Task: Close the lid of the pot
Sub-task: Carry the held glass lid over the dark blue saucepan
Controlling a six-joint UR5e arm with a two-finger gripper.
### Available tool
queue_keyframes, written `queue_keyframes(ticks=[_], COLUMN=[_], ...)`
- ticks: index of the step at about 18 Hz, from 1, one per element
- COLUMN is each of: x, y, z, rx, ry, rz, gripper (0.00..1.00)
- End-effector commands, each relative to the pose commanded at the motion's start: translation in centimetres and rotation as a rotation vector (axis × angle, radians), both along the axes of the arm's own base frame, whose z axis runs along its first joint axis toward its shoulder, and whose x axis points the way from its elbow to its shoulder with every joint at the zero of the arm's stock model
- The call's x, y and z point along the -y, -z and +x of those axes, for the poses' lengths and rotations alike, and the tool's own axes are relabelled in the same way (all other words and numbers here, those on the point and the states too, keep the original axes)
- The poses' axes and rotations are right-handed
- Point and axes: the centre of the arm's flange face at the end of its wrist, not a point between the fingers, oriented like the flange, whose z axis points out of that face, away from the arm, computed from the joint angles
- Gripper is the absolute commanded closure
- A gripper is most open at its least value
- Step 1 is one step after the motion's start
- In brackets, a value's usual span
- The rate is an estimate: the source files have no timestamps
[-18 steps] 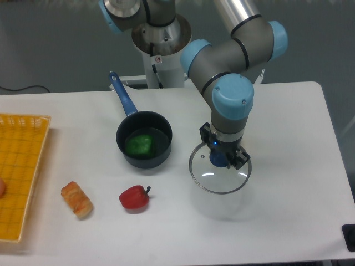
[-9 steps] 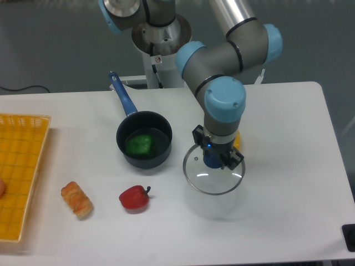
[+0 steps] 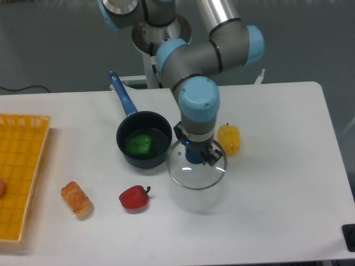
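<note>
The gripper (image 3: 195, 155) points straight down, clamped on the pot lid (image 3: 197, 170) — held level just right of the pot (image 3: 144, 139).

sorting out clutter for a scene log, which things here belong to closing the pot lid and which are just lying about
Belongs to the job:
- pot, open, something green inside
- pot lid, held above the table just right of the pot
- gripper, shut on the lid's knob

Just lying about:
- yellow pepper
- red pepper
- bread roll
- yellow basket

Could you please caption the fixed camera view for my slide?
Gripper carries the glass pot lid toward the open pot.
</note>
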Motion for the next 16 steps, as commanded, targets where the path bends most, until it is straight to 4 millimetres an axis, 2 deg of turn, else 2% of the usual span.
queue_keyframes(ticks=[3,7,8,13,16], x=[-1.5,-1.8,-1.8,0.1,-0.2], y=[-0.1,-0.8,-0.9,-0.4,-0.1], z=[2.5,5.6,6.8,9.2,11.0], rx=[-0.005,-0.008,-0.01,0.002,0.004], ry=[-0.015,0.025,0.037,0.057,0.085], rz=[-0.001,0.003,0.004,-0.013,-0.023], gripper=[0.48,0.48,0.48,0.48,0.48])
